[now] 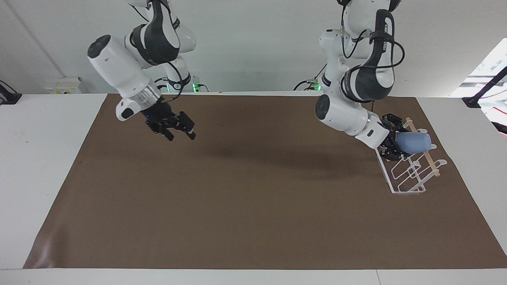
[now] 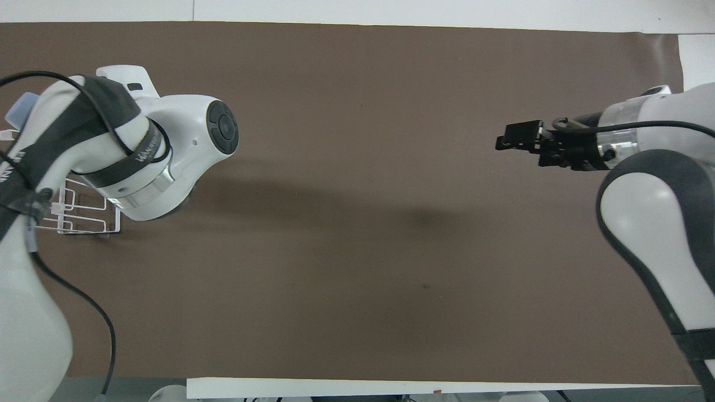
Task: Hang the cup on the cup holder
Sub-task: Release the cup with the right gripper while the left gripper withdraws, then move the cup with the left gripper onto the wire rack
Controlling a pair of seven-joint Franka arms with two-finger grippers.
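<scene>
The light-blue cup [image 1: 414, 142] lies on its side in my left gripper [image 1: 397, 141], which is shut on its mouth end. The cup's bottom points toward the left arm's end of the table. It is over the white wire cup holder [image 1: 408, 176], level with the wooden rod [image 1: 429, 158]. I cannot tell whether a prong is inside the cup. In the overhead view only a corner of the cup [image 2: 21, 110] and part of the cup holder [image 2: 84, 215] show past the left arm. My right gripper [image 1: 181, 132] is open and empty over the mat, also in the overhead view [image 2: 505, 142].
A brown mat [image 1: 253, 198] covers most of the white table [image 1: 47, 158]. The cup holder stands on the mat at the left arm's end. The left arm's wrist [image 1: 336, 113] hangs low over the mat beside the cup holder.
</scene>
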